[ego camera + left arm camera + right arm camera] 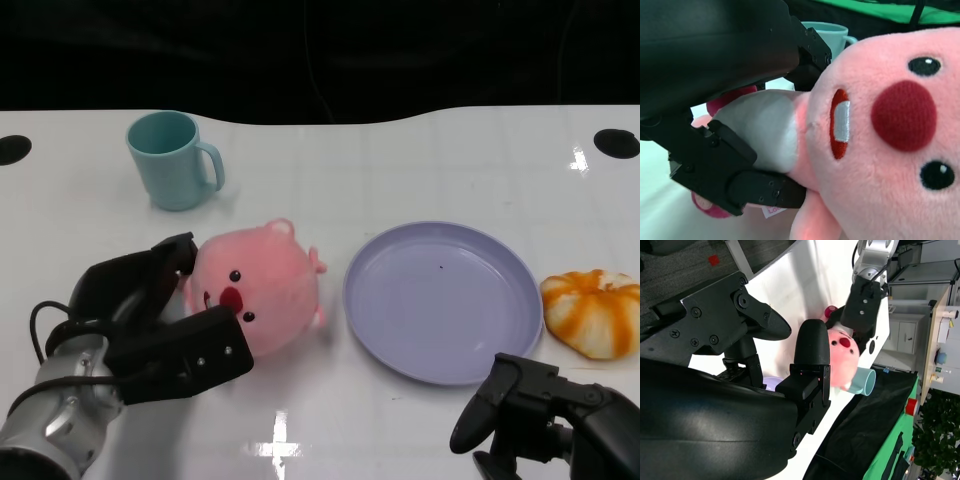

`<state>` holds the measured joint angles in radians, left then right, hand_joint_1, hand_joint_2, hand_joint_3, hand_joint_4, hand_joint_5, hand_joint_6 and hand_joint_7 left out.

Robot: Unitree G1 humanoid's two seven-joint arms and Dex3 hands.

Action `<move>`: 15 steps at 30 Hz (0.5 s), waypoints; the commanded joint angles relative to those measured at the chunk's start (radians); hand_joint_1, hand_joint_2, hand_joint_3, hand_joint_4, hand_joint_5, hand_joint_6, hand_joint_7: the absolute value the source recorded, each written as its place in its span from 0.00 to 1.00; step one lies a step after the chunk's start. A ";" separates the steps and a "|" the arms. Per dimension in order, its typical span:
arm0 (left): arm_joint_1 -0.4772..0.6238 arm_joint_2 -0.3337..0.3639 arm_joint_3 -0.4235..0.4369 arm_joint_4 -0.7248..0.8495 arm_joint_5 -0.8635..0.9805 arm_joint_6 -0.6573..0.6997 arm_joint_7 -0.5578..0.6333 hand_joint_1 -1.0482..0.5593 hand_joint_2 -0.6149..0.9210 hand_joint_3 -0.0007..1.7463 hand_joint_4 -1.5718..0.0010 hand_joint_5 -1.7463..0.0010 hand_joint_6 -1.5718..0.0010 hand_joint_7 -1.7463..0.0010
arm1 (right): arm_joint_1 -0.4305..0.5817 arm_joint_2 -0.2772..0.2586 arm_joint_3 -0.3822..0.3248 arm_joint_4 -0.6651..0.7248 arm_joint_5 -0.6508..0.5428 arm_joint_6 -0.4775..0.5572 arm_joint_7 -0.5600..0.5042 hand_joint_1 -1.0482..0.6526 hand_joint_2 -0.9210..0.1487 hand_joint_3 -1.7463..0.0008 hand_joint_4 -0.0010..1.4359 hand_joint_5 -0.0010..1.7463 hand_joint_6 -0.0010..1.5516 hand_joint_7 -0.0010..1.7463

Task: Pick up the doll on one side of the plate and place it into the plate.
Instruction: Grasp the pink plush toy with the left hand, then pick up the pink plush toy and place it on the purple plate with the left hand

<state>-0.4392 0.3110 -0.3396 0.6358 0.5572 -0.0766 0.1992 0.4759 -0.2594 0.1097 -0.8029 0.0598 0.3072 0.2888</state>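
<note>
Now, left robot hand (165, 320): fingers closed around the doll's left side, gripping it.
Cup (172, 160): one, teal, near the counter's (400, 160) far left edge.
Doll (262, 290): one, pink plush, red nose, black bead eyes, just left of the plate, on the counter.
Plate (443, 300): one, lavender.
Bun toy (594, 312): one, orange-white, right edge.
Right robot hand (525, 410): fingers apart, holding nothing, near edge.

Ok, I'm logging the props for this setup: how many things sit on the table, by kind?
Plush dolls: 1, pink doll
Cups: 1, teal mug
Plates: 1, purple plate
Orange-and-white pumpkin-like items: 1
Total: 4
</note>
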 commanded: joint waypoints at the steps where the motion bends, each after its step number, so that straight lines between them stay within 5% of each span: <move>1: 0.026 0.011 0.041 -0.099 -0.032 0.016 -0.031 0.53 0.72 0.69 0.40 0.00 0.52 0.00 | -0.001 -0.015 -0.012 -0.010 0.006 0.014 0.001 0.52 0.29 0.42 0.44 0.97 0.35 0.80; 9: 0.037 0.002 0.068 -0.303 -0.038 0.054 -0.104 0.52 0.66 0.78 0.38 0.00 0.50 0.00 | -0.006 -0.012 -0.001 -0.003 0.002 0.012 -0.004 0.53 0.30 0.42 0.44 0.97 0.36 0.80; 15: -0.047 -0.036 0.029 -0.341 0.007 0.075 -0.151 0.54 0.66 0.72 0.39 0.00 0.52 0.00 | -0.010 -0.011 0.008 -0.007 0.001 0.027 -0.006 0.52 0.30 0.42 0.43 0.97 0.36 0.79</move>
<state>-0.4399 0.2756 -0.3069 0.3146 0.5547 -0.0002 0.0591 0.4704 -0.2648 0.1170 -0.8027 0.0582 0.3255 0.2868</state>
